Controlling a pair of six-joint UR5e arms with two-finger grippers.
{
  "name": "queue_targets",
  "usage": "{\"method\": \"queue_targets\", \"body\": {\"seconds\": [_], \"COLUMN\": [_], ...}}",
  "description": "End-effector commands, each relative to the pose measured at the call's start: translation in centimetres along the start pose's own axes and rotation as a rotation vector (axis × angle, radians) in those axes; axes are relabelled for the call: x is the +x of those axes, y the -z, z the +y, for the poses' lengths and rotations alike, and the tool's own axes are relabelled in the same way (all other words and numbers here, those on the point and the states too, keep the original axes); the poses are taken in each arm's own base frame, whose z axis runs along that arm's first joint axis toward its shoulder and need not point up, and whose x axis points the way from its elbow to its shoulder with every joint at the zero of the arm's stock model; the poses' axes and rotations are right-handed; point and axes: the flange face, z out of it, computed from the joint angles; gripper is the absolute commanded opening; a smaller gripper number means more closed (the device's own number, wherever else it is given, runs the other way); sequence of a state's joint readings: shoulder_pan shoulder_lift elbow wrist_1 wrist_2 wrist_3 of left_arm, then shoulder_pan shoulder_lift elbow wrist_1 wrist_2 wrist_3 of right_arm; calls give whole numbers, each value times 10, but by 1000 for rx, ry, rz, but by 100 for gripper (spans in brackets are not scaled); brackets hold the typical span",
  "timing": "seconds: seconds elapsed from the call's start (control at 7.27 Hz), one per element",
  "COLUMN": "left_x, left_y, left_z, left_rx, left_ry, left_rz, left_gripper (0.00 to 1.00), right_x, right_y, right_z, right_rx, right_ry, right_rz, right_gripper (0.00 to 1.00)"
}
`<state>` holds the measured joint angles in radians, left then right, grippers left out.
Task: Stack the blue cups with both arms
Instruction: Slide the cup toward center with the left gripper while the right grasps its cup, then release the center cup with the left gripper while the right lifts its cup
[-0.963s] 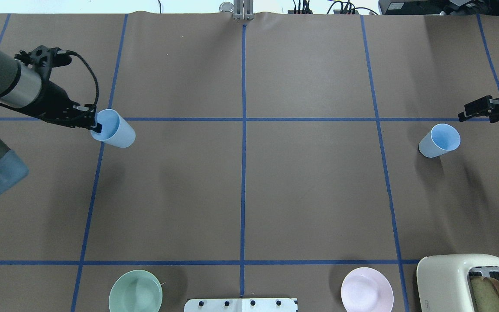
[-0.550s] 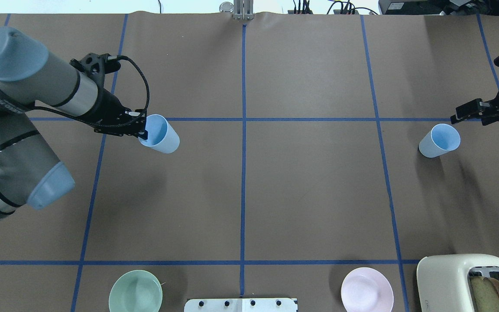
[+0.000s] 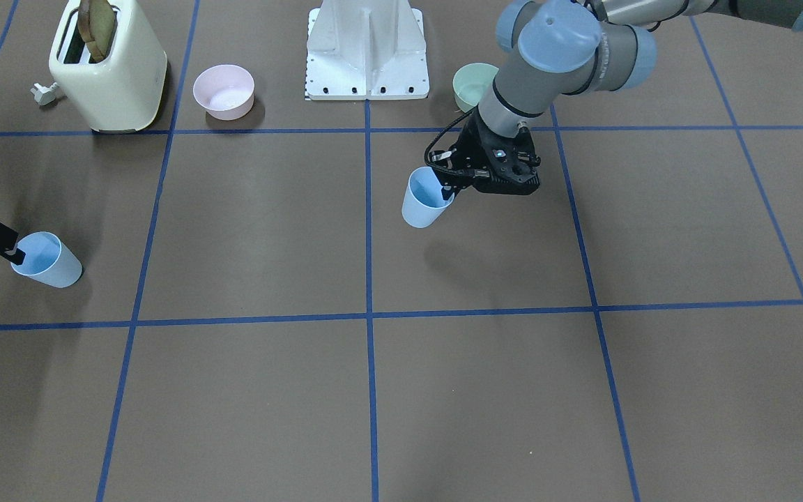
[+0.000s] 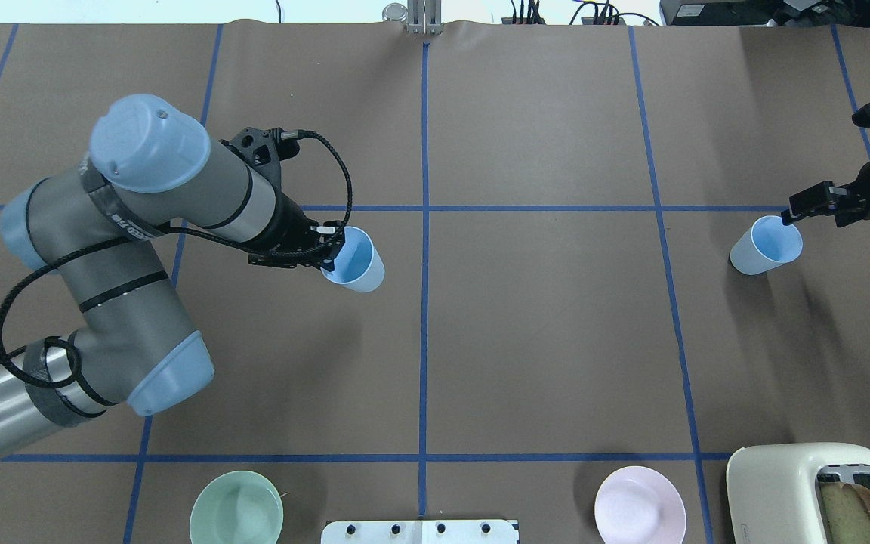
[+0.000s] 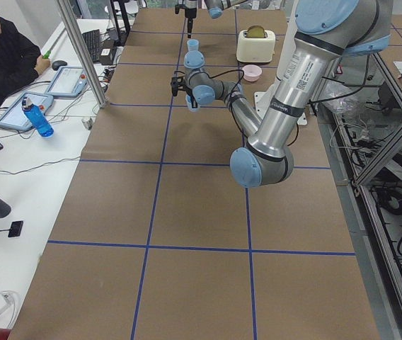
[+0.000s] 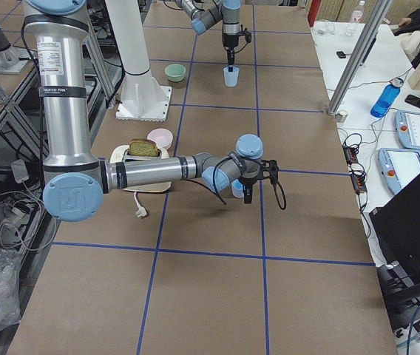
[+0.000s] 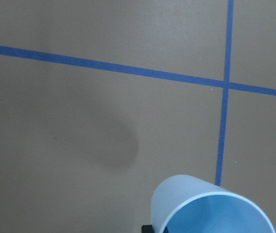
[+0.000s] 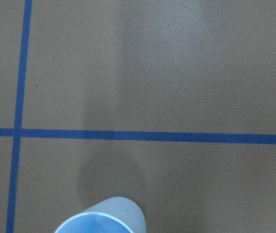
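Cup point(image 4: 356, 261) in left jaws, second cup point(image 4: 766, 245) standing

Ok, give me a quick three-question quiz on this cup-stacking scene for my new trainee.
1. True or false: the left claw holds a blue cup above the table.
2. Which bowl sits nearer the toaster? A: pink bowl. B: green bowl.
3. Fill in: the second cup stands on the robot's ____ side.
Key: 1 true; 2 A; 3 right.
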<state>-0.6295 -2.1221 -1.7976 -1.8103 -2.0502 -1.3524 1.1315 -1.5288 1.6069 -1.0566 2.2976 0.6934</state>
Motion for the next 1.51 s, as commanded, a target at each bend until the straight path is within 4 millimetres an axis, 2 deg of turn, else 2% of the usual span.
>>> {"method": "queue_targets", "body": {"seconds": [0.0, 0.41, 0.55, 0.69, 0.96, 1.38], "left_x": [33, 38, 40, 45, 45, 47], "left_y": [-12, -16, -22, -26, -26, -29], "left_z": [22, 27, 31, 36, 36, 38], "left_rx": [2, -4, 18, 22, 21, 29], "left_ry": [7, 15, 9, 3, 2, 2], "left_rz": [-8, -8, -17, -17, -17, -20], "left_gripper": [0, 0, 0, 0, 0, 0], "right_x": [-4, -9, -9, -10, -11, -19], "right_y": [-7, -19, -20, -22, -23, -17], "right_z": [5, 9, 11, 11, 13, 13], "right_rx": [-16, -20, -22, -22, -26, -16], "right_ry": [9, 23, 27, 28, 30, 33], "right_rz": [0, 23, 24, 28, 27, 15], "right_gripper": [100, 100, 96, 71, 0, 0]}}
